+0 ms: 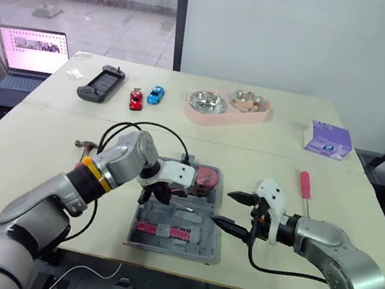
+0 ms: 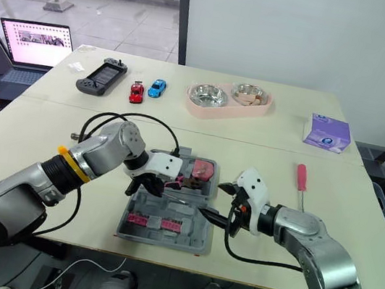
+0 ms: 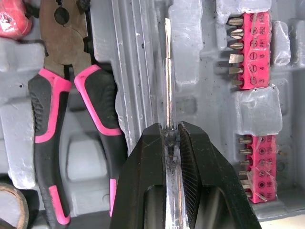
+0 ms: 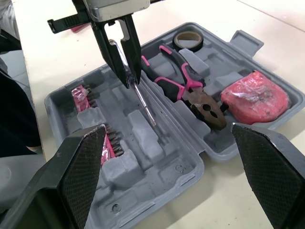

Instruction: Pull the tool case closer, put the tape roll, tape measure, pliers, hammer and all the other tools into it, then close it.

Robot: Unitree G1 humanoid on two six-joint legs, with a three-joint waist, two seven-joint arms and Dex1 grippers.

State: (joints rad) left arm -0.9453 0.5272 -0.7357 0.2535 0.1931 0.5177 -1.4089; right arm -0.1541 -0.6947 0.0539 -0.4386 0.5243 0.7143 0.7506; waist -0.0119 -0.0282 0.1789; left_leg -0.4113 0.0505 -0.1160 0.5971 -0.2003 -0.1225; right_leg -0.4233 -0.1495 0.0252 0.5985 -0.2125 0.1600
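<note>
Tool case [image 1: 200, 242]: grey, lid off, lies open at the near edge of the worktop [image 1: 28, 162], in front of the robot. Nearest row of the tray: two pink bit strips [image 3: 250, 47], bits seated.

L gripper [image 3: 170, 131]: above the case ctr., jaws closed on a slim screwdriver [image 4: 143, 102] w/ clear handle. The shaft slants down along a central slot; whether the tip touches the tray cannot be told.

R gripper [image 1: 237, 212]: at the case's right edge, aimed toward the tray, jaws wide apart, holding nothing.

Inside the case, beyond the slot: pliers [image 4: 183, 88], pink-and-black handles, lying flat in their recess. Tape roll [image 4: 188, 47], dark ring, sits in a corner pocket beside the plier handles. Red wrapped block [image 4: 255, 98] fills the pocket next to the plier head.

Outside the case: hammer [image 1: 84, 146] on the worktop to the left, partly hidden behind the L arm. Pink-handled screwdriver [image 1: 305, 184] on the worktop to the right, well apart from the case.

Far side of the worktop, L to R: game controller [image 1: 101, 82]; red toy car [image 1: 136, 99]; blue toy car [image 1: 155, 95]; pink double bowl [image 1: 226, 106] w/ two steel dishes; purple tissue pack [image 1: 328, 140].

Beyond the worktop, far left: open laptop [image 1: 31, 53].
</note>
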